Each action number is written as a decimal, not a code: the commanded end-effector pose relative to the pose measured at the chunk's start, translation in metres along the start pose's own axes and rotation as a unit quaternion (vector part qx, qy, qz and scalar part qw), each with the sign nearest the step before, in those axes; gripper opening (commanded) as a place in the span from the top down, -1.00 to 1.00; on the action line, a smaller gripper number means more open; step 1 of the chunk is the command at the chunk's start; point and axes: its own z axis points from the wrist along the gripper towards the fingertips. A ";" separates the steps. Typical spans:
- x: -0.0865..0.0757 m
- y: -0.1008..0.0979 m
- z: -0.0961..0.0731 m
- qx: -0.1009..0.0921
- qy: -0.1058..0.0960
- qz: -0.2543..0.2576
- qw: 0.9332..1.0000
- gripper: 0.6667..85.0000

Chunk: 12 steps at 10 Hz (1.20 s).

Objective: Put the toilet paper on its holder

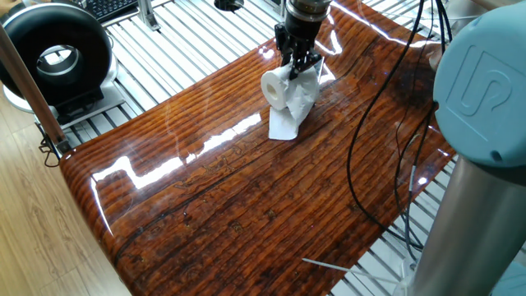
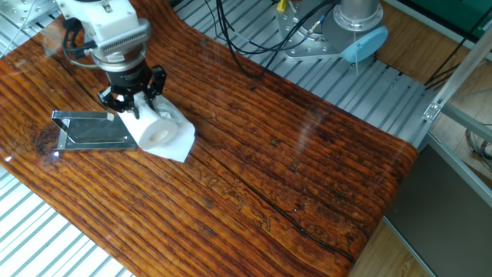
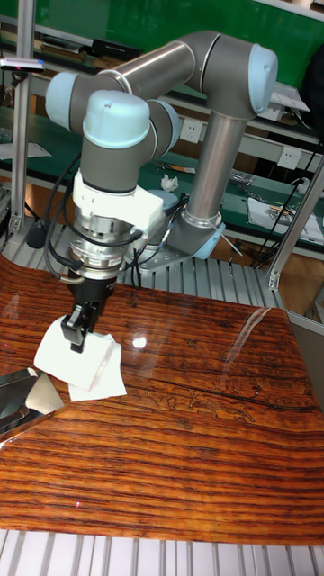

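Fingers [image 2: 115, 98] pinched on the roll, black tips nipping the top edge of the toilet paper [image 2: 157, 132], and the gripper [image 2: 129, 98] points straight down at the upper left of the other fixed view. This looks like the carry step: roll in hand, not yet on its stand.

Largest first. The arm [image 3: 135, 99] fills the upper half of the tall view, grey tubes folding over from the base at centre right, blue elbow caps bunched at upper left, wrist hanging vertical over the table [image 2: 307, 169].

The roll sits at the table's upper left in the other fixed view, core facing the camera, loose sheet [image 2: 178, 146] spread on the wood beneath it. I cannot tell whether the roll itself is lifted clear.

The holder [image 2: 91, 129] lies just beside it to the left, shiny plate flat on the wood.

Next move, I'd judge: raise the roll, line its hollow core up with the holder's bar, and watch that trailing sheet doesn't snag.
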 end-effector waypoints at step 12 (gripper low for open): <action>0.015 -0.022 -0.007 -0.002 -0.016 -0.031 0.999 0.99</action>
